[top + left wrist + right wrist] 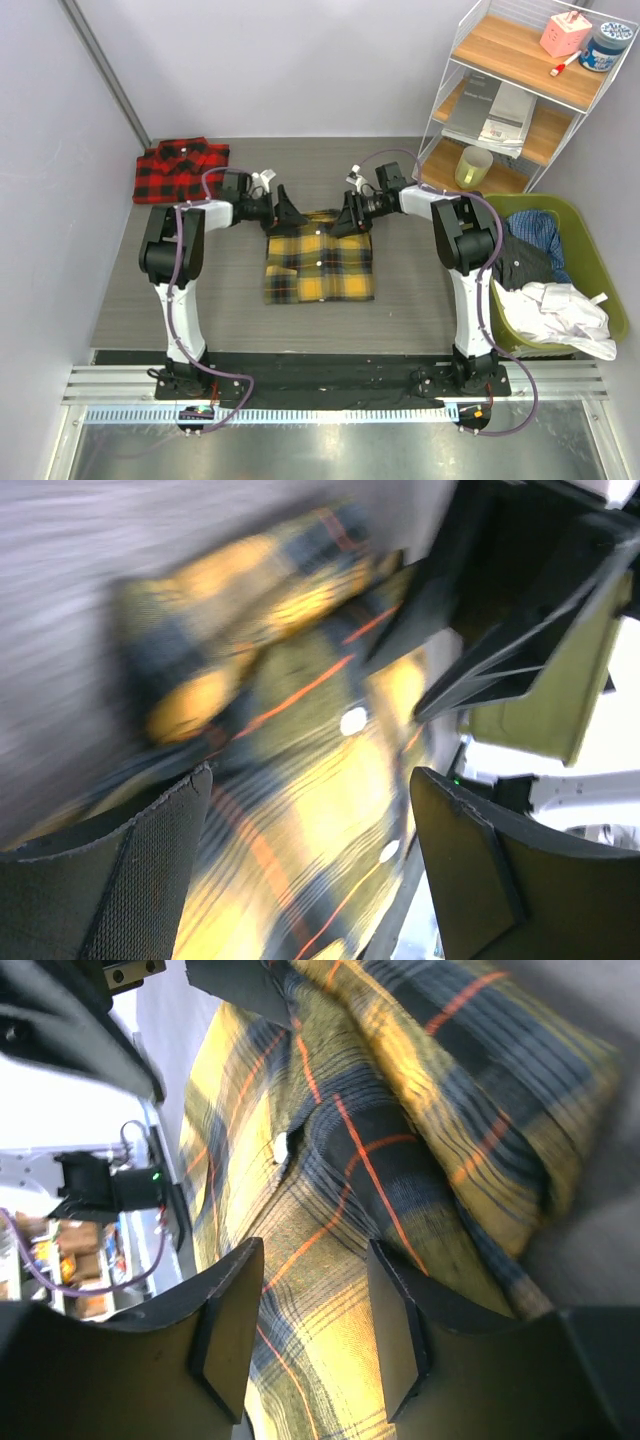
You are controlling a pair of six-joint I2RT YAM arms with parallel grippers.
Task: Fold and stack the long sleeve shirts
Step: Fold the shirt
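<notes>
The yellow-and-black check shirt (320, 265) lies folded into a rectangle at the table's middle, collar end to the far side. The red-and-black check shirt (180, 168) lies folded at the back left. My left gripper (291, 214) is at the yellow shirt's far left corner and my right gripper (346, 218) at its far right corner. In the blurred left wrist view the left gripper (310, 785) is open over the yellow cloth (300, 730). In the right wrist view the right gripper (315, 1260) is open just above the yellow cloth (400, 1110), holding nothing.
A green basket (590, 262) with several loose garments stands at the right edge. A white wire shelf (520, 90) with wooden boards, a cup and small items stands at the back right. Walls close in the left and the back.
</notes>
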